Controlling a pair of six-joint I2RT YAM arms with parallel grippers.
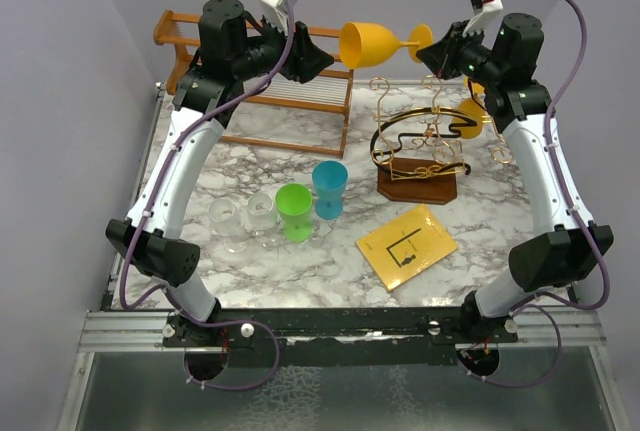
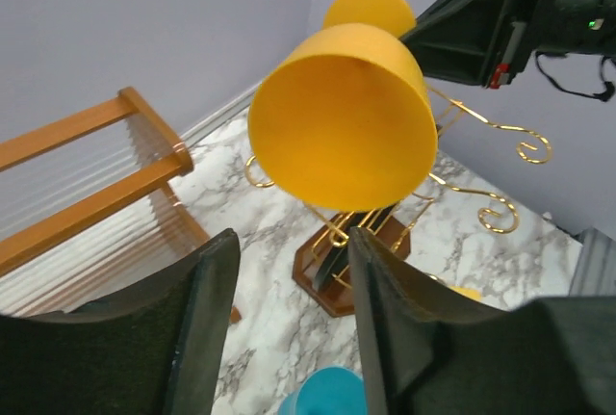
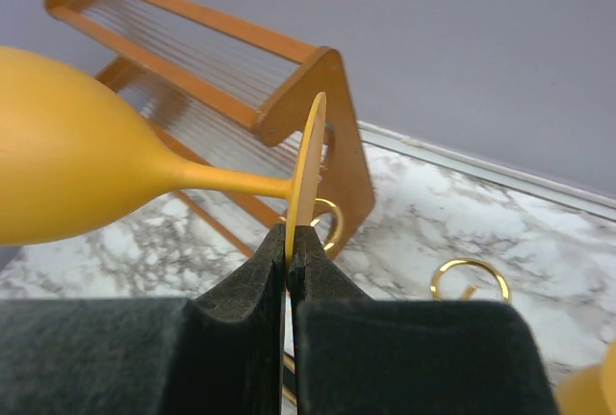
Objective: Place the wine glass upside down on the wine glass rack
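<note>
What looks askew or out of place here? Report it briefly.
The yellow opaque wine glass lies sideways in mid-air, pinched only by its foot's thin rim in the right tool. The left tool is open near its bowl, not touching. Nothing looks spilled or broken.

- Bright, even light, pretty soft; only faint shadows on the marble tabletop [image 1: 300, 271].
- Wrist shots: left pincer [image 2: 291, 242] and right pincer [image 3: 288, 242] sit so close they're blurry, background a touch soft too.

Your tally:
Two clear glasses [image 1: 228, 219] [image 1: 260, 213], two cups [image 1: 294, 213] [image 1: 329, 189], one wine glass [image 1: 372, 43] aloft, one wine glass rack [image 1: 420, 186], one wooden shelf [image 1: 300, 104].
</note>
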